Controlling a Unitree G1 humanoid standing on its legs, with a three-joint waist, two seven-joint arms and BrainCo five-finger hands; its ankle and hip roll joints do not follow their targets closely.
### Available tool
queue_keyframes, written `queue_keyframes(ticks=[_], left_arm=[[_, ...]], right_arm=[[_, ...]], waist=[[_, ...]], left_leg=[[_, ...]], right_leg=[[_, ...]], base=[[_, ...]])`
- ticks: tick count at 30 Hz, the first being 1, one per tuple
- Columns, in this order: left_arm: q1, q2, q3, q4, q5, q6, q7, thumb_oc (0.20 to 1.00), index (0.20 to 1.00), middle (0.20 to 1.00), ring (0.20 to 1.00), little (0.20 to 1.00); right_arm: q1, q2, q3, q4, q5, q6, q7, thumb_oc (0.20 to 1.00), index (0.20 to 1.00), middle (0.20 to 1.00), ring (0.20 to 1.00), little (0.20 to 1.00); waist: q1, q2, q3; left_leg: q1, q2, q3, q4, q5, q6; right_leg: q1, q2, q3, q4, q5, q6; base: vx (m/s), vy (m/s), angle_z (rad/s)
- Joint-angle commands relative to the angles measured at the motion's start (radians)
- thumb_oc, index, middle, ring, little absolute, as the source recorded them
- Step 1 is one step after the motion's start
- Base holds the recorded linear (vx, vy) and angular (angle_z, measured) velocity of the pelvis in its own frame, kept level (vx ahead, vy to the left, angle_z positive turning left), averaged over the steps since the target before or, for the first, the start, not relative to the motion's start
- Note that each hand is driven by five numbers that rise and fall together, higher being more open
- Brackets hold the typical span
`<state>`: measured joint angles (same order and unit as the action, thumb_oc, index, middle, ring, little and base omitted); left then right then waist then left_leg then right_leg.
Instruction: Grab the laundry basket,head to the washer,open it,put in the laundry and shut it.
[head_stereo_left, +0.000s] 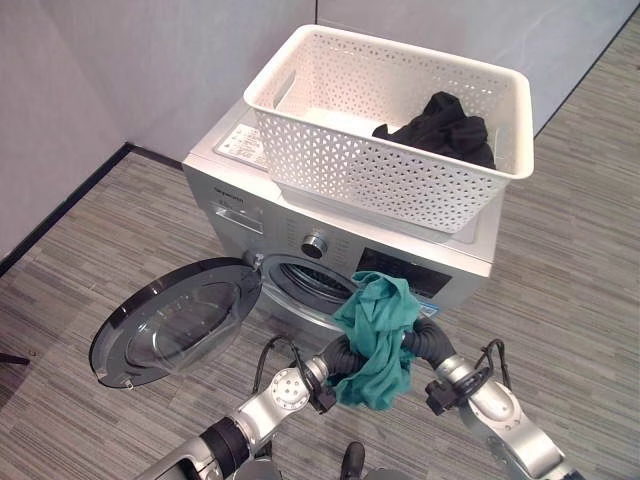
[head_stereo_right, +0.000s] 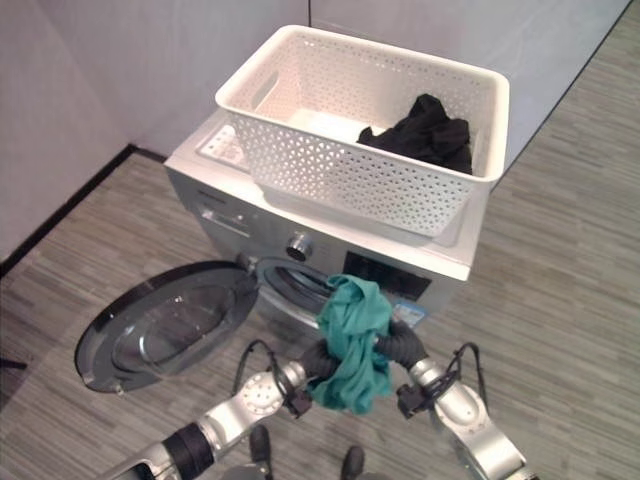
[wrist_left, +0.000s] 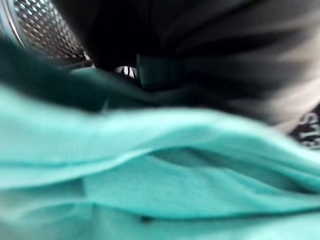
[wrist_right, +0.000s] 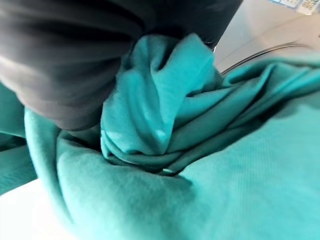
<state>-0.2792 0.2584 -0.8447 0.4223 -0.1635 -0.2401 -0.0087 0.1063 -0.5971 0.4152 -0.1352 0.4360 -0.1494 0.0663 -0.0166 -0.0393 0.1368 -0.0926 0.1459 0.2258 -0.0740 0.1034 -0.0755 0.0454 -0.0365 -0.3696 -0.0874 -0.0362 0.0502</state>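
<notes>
A silver-grey washer (head_stereo_left: 232, 205) stands in front of me with its round door (head_stereo_left: 170, 322) swung open to the left, so the drum opening (head_stereo_left: 303, 282) shows. The perforated drum (wrist_left: 44, 29) appears in the left wrist view. On the washer's top sits the white lattice laundry basket (head_stereo_left: 370, 172) holding a black garment (head_stereo_left: 445, 128). A teal garment (head_stereo_left: 378, 342) hangs in front of the drum opening, held by both hands. My left hand (head_stereo_left: 343, 358) is at its left side and my right hand (head_stereo_left: 432, 342) at its right. The teal cloth (wrist_right: 210, 165) hangs between both hands.
Grey walls meet in a corner behind the washer. The open door (head_stereo_right: 160, 328) reaches out low over the striped floor (head_stereo_left: 110, 240) on the left. A dial (head_stereo_left: 315, 244) and a dark panel sit on the washer's front above the opening.
</notes>
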Motion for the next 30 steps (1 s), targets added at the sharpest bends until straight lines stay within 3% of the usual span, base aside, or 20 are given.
queue_keyframes(ticks=[1, 5, 12, 15, 18, 21, 24, 30], left_arm=[[-0.046, -0.076, 0.044, 0.104, 0.016, -0.051, 0.034, 0.2, 0.2, 0.2, 0.2, 0.2], [-0.027, -0.069, 0.084, 0.146, 0.013, -0.056, 0.053, 0.2, 0.2, 0.2, 0.2, 0.2], [0.002, -0.043, 0.12, 0.072, -0.041, -0.034, 0.027, 0.2, 0.2, 0.2, 0.2, 0.2], [0.039, -0.067, 0.156, 0.188, -0.033, -0.052, 0.07, 0.2, 0.2, 0.2, 0.2, 0.2], [0.089, -0.058, 0.238, 0.252, -0.078, -0.069, 0.101, 0.2, 0.2, 0.2, 0.2, 0.2], [0.13, -0.04, 0.308, 0.239, -0.138, -0.083, 0.116, 0.2, 0.2, 0.2, 0.2, 0.2], [0.134, -0.039, 0.327, 0.222, -0.149, -0.084, 0.133, 0.2, 0.2, 0.2, 0.2, 0.2], [0.081, -0.037, 0.311, 0.209, -0.143, -0.084, 0.159, 0.2, 0.2, 0.2, 0.2, 0.2]], right_arm=[[-0.029, 0.022, 0.002, -0.049, 0.017, -0.039, 0.01, 1.0, 1.0, 1.0, 1.0, 1.0], [-0.023, 0.012, 0.009, -0.014, -0.029, -0.029, 0.013, 1.0, 1.0, 1.0, 1.0, 1.0], [0.113, 0.007, -0.07, 0.021, -0.147, -0.02, -0.006, 1.0, 1.0, 1.0, 1.0, 1.0], [0.139, 0.042, -0.078, 0.094, -0.201, -0.027, -0.043, 1.0, 1.0, 1.0, 1.0, 1.0], [0.189, 0.078, -0.091, 0.219, -0.256, -0.027, -0.07, 1.0, 1.0, 1.0, 1.0, 1.0], [0.195, 0.105, -0.102, 0.458, -0.411, -0.006, -0.131, 1.0, 1.0, 1.0, 1.0, 1.0], [0.159, 0.141, -0.095, 0.671, -0.532, 0.025, -0.188, 1.0, 1.0, 1.0, 1.0, 1.0], [0.074, 0.226, -0.038, 0.958, -0.549, 0.042, -0.23, 1.0, 1.0, 1.0, 1.0, 1.0]], waist=[[-0.008, -0.054, -0.018], [-0.005, -0.057, -0.014], [-0.012, -0.052, -0.014], [-0.022, -0.054, -0.005], [-0.034, -0.061, -0.004], [-0.035, -0.06, 0.015], [-0.029, -0.063, 0.038], [-0.008, -0.071, 0.085]], left_leg=[[-0.088, -0.017, 0.016, -0.013, 0.024, 0.001], [-0.088, -0.016, 0.014, -0.013, 0.026, -0.001], [-0.088, -0.017, 0.015, -0.013, 0.027, -0.004], [-0.089, -0.012, 0.022, -0.013, 0.031, -0.006], [-0.078, -0.012, 0.019, -0.013, 0.011, -0.015], [-0.089, -0.009, 0.021, -0.013, 0.017, -0.015], [-0.109, -0.01, 0.014, -0.013, 0.025, -0.013], [-0.181, -0.01, -0.015, -0.013, 0.047, -0.011]], right_leg=[[0.07, -0.024, 0.075, 0.025, -0.08, 0.033], [0.069, -0.024, 0.071, 0.025, -0.08, 0.032], [0.07, -0.023, 0.063, 0.026, -0.082, 0.032], [0.066, -0.021, 0.067, 0.03, -0.08, 0.031], [0.072, -0.024, 0.083, 0.031, -0.094, 0.035], [0.056, -0.021, 0.084, 0.045, -0.096, 0.032], [0.04, -0.019, 0.077, 0.052, -0.097, 0.031], [-0.025, -0.011, 0.055, 0.069, -0.096, 0.024]], base=[[0.0, 0.0, 0.0], [0.0, 0.0, 0.0], [0.0, 0.0, 0.0], [0.01, 0.003, -0.03], [0.03, 0.001, -0.04], [-0.04, 0.01, -0.03], [-0.06, -0.013, 0.01], [-0.06, -0.019, 0.04]])
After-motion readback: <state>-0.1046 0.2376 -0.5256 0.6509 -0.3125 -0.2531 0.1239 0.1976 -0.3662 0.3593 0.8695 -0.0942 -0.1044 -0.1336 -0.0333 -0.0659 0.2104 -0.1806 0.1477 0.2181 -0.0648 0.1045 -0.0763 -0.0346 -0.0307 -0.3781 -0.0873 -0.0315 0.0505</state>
